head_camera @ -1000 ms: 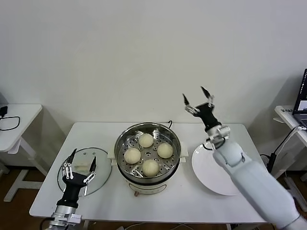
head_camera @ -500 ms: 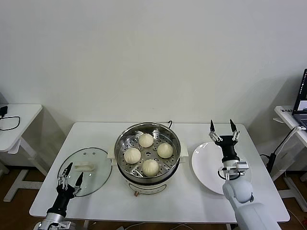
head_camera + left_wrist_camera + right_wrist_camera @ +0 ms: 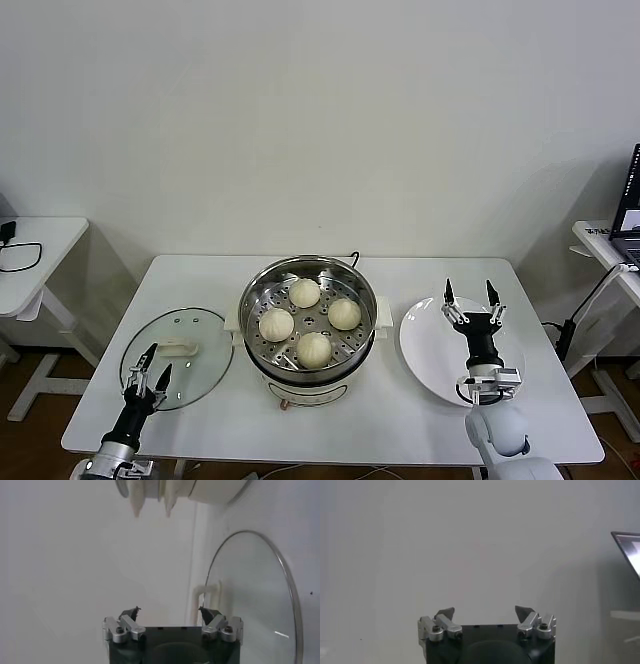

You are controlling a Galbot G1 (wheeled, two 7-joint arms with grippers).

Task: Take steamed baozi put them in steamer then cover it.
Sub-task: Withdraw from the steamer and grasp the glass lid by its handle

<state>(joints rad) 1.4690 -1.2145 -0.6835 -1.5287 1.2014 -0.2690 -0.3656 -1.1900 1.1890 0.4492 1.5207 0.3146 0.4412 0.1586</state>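
Four cream-white baozi (image 3: 313, 318) sit on the perforated tray inside the steel steamer (image 3: 307, 330) at the table's middle. The glass cover (image 3: 178, 356) with its cream handle (image 3: 176, 350) lies flat on the table left of the steamer; it also shows in the left wrist view (image 3: 250, 600). My left gripper (image 3: 148, 364) is open and empty, low at the table's front left, by the cover's near edge. My right gripper (image 3: 470, 300) is open and empty, pointing up over the white plate (image 3: 440, 365).
The flat white plate lies right of the steamer. A small white side table (image 3: 25, 255) stands at the far left. A desk with a laptop (image 3: 628, 215) stands at the far right. The steamer's base (image 3: 215, 490) shows in the left wrist view.
My right arm has dropped from high behind the plate to a lower place still well above it, fingers still open. My left gripper has sunk and drawn back toward the table's front edge.
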